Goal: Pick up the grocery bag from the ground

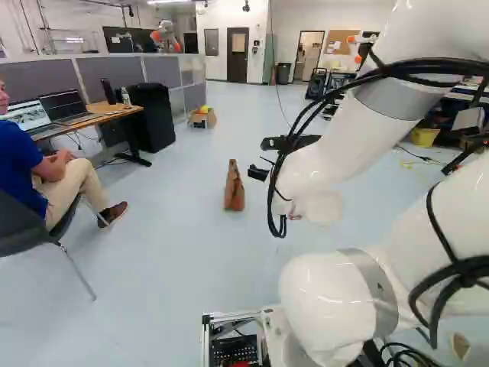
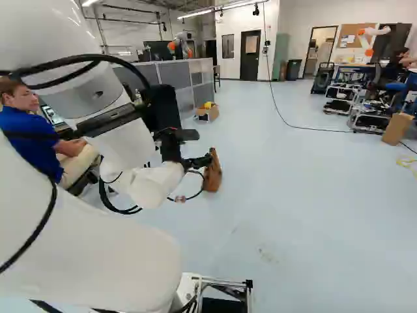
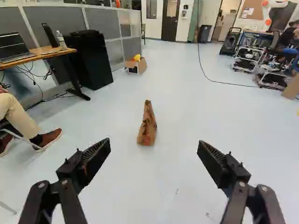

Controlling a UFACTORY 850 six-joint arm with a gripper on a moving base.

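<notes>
Black gripper fingers stand wide apart at the end of my arm, so the gripper is open, with nothing held. A brown paper grocery bag stands upright on the floor, narrow at its top; it also shows beyond the gripper in the right base view. From the wrist view, the bag is ahead of the gripper, in line with the gap between the two fingers and a little toward one side of it. Floor shows between the fingers and the bag, with no contact visible.
At the left of the left base view are a chair, a desk with laptops and a black cabinet. Farther off stands a cardboard box by the partition. Wheeled carts and a floor cable are on the right. Another robot stands behind the partition.
</notes>
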